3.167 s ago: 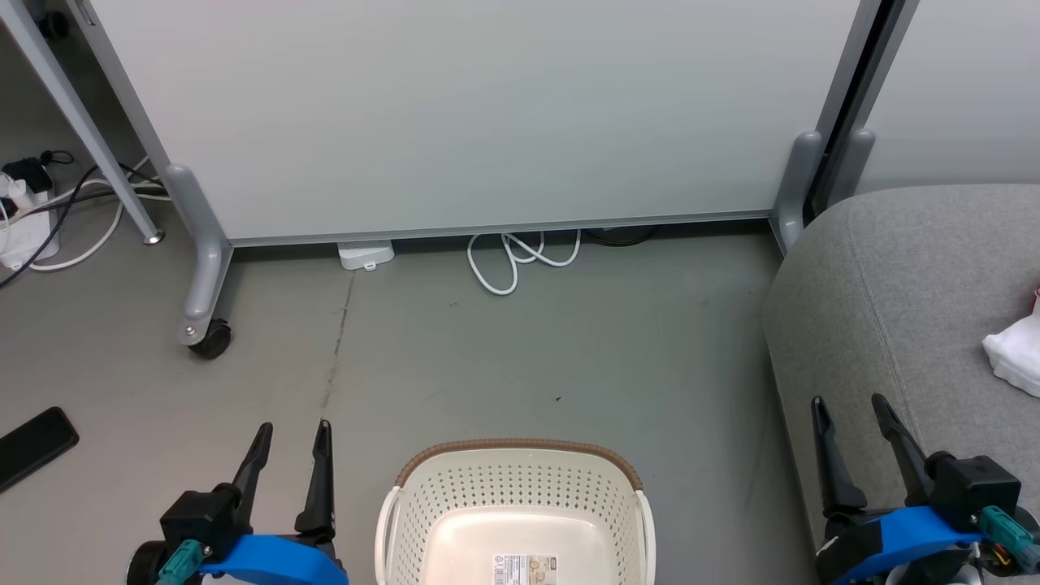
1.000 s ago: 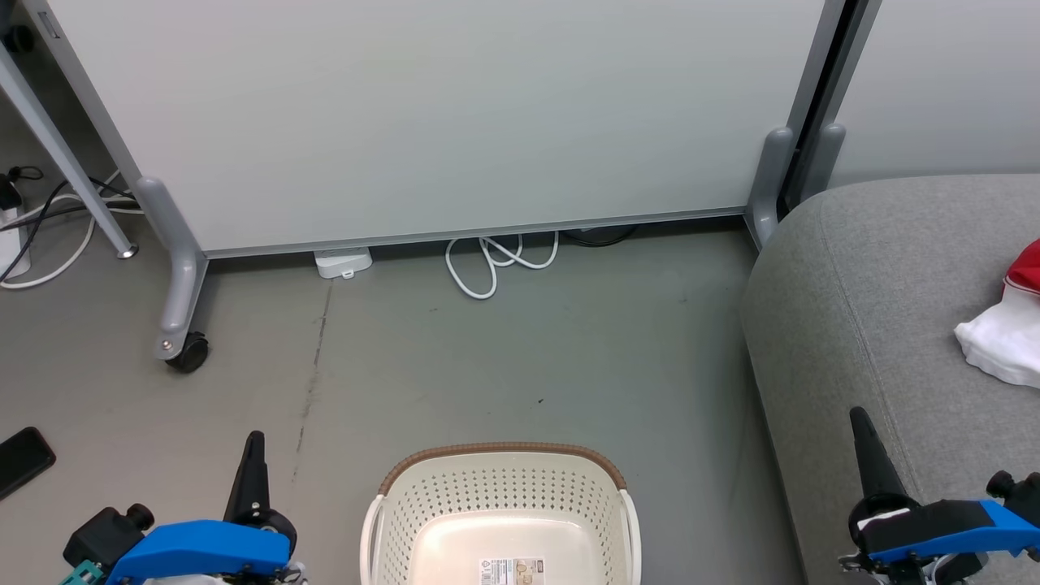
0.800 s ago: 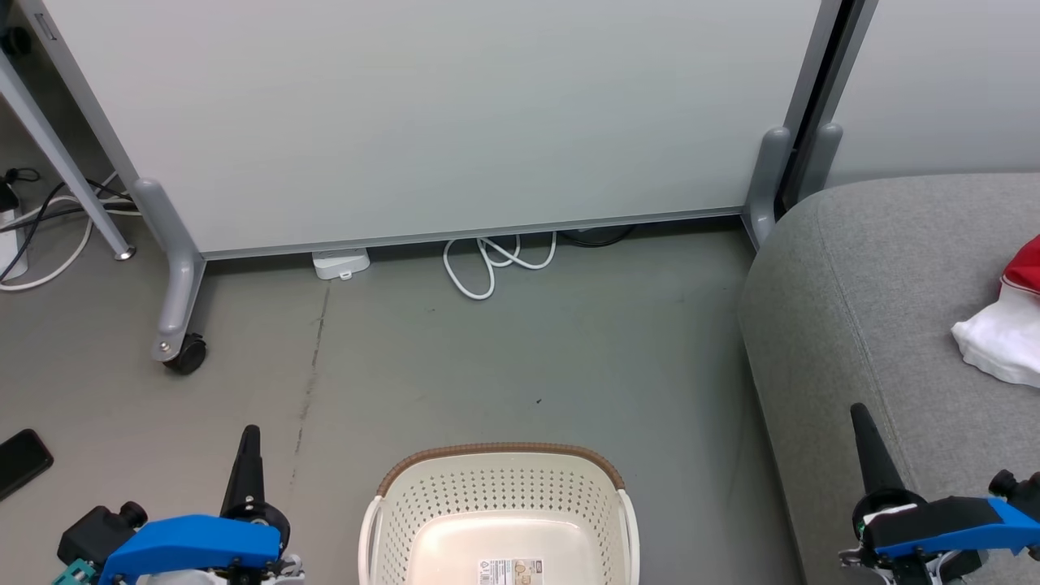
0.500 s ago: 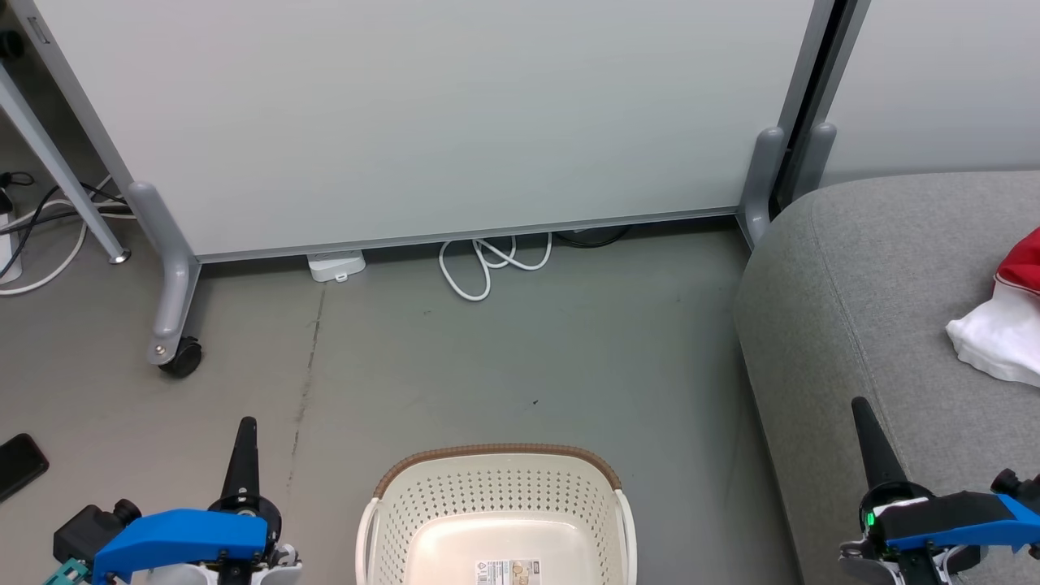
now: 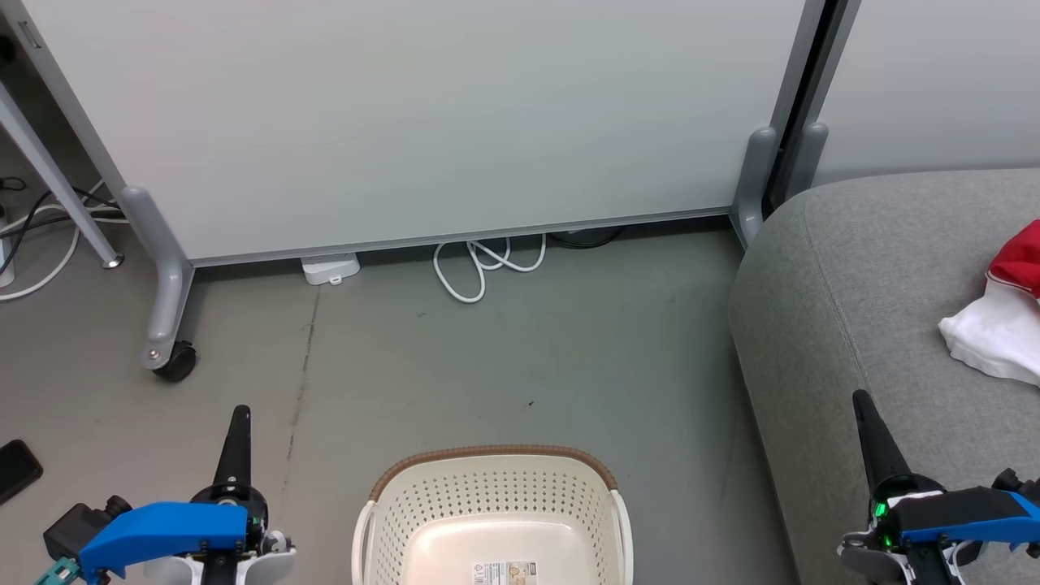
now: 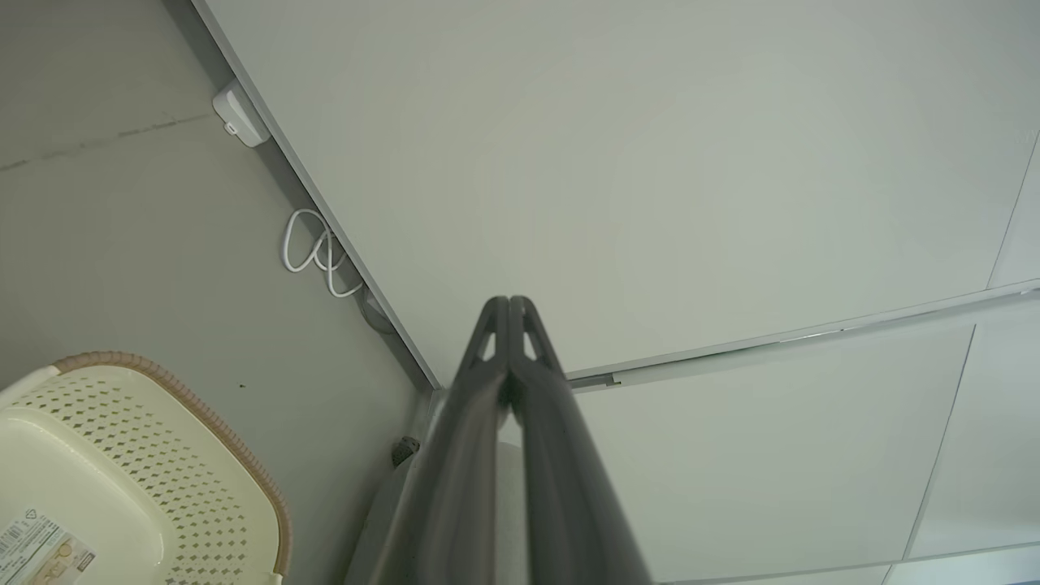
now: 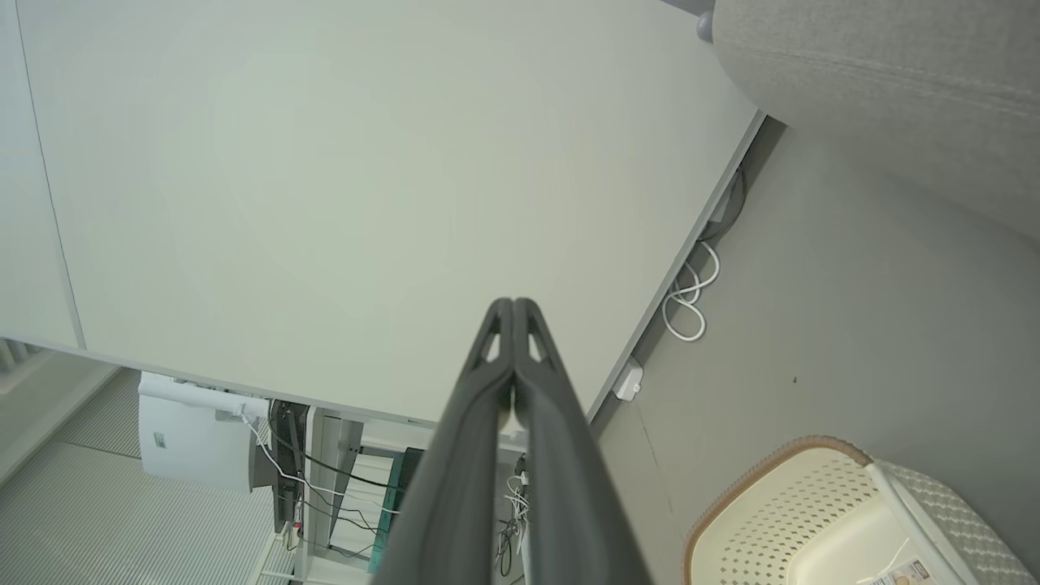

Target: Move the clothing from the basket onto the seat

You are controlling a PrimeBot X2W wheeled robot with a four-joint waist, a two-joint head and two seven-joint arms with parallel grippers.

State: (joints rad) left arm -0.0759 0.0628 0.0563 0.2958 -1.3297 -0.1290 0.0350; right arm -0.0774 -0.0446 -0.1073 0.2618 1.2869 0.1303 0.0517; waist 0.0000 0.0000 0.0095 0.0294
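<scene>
The cream perforated basket (image 5: 487, 496) with a brown rim stands on the floor at the bottom middle, and only a label shows on its bare bottom. It also appears in the wrist views as the basket (image 6: 122, 455) and the basket (image 7: 821, 512). Red and white clothing (image 5: 995, 325) lies on the grey seat (image 5: 861, 309) at the right edge. My left gripper (image 5: 239, 414) is shut and empty, left of the basket; its fingers (image 6: 508, 313) press together. My right gripper (image 5: 860, 400) is shut and empty over the seat's front part, fingers (image 7: 512, 313) together.
A pale partition panel (image 5: 422, 122) on grey wheeled feet (image 5: 166, 317) stands behind. A white cable loop (image 5: 479, 264) and a small white box (image 5: 329, 268) lie at its base. A dark phone-like thing (image 5: 16, 471) lies on the floor at far left.
The head camera has swung a little to the right, so the whole picture has shifted left. Both grippers, open three seconds ago, stay shut and turned edge-on over the last second.
</scene>
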